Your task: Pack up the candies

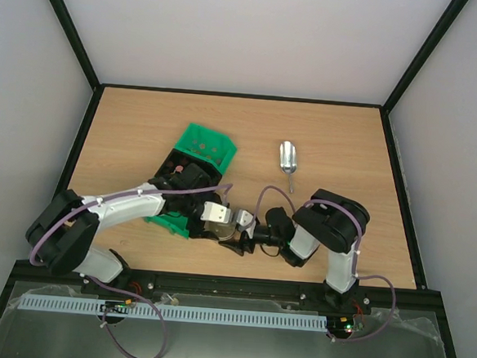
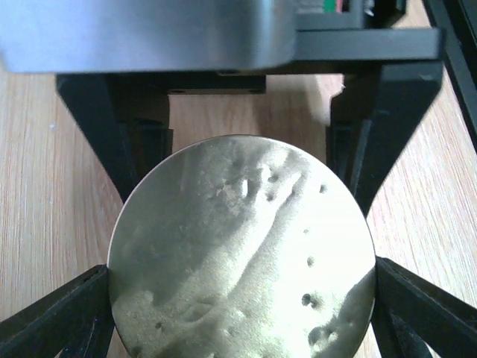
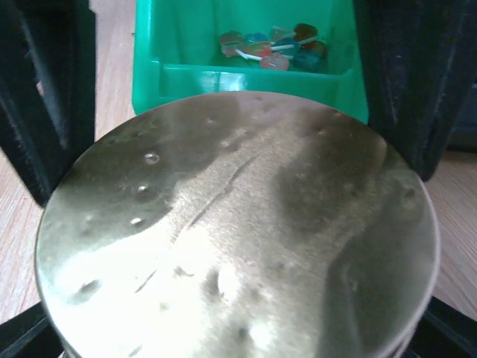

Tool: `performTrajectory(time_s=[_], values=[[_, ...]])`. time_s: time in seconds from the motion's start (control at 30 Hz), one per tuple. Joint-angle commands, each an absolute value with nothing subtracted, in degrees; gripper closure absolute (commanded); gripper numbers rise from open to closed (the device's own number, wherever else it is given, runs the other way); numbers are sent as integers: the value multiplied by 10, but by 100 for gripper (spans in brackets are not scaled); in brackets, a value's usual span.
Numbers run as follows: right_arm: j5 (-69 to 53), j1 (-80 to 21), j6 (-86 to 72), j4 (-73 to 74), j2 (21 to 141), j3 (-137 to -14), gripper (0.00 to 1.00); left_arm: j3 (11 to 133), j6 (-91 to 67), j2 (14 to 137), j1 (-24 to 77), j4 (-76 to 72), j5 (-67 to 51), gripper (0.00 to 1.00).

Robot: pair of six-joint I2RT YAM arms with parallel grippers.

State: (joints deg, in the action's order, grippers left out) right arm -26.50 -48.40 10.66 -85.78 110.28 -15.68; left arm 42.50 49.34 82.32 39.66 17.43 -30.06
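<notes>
The candies [image 3: 272, 46] lie as a small pile of coloured wrapped sweets in the green bin [image 3: 160, 82], which tilts on the table [image 1: 204, 144]. A small clear round jar [image 1: 228, 227] with a dull gold lid [image 2: 242, 253] sits between both grippers near the front of the table. From the left, my left gripper [image 2: 242, 287] has its fingers [image 2: 67, 313] pressed against the lid's rim on both sides. From the right, my right gripper [image 1: 243, 230] grips the jar, and in its own view the lid [image 3: 238, 239] hides most of its fingers. What the jar holds is hidden.
A silver metal scoop [image 1: 287, 158] lies on the wooden table [image 1: 347, 146], behind and to the right of the grippers. The left arm [image 1: 130, 200] reaches across in front of the green bin. Black frame rails border the table.
</notes>
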Motion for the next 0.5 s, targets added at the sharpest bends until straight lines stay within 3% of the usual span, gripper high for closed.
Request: performTrajectory(time_s=[0.0,0.17,0.47], values=[[-337,-486,80,-847,1084,-150,86,451,723,839,388,269,-254,26],[-311,-486,72,-846,1085,-155,86,502,665,857,376,274,-270,2],[-220,-486,33,-875,1106,-160,87,424,417,762,376,190,-292,1]])
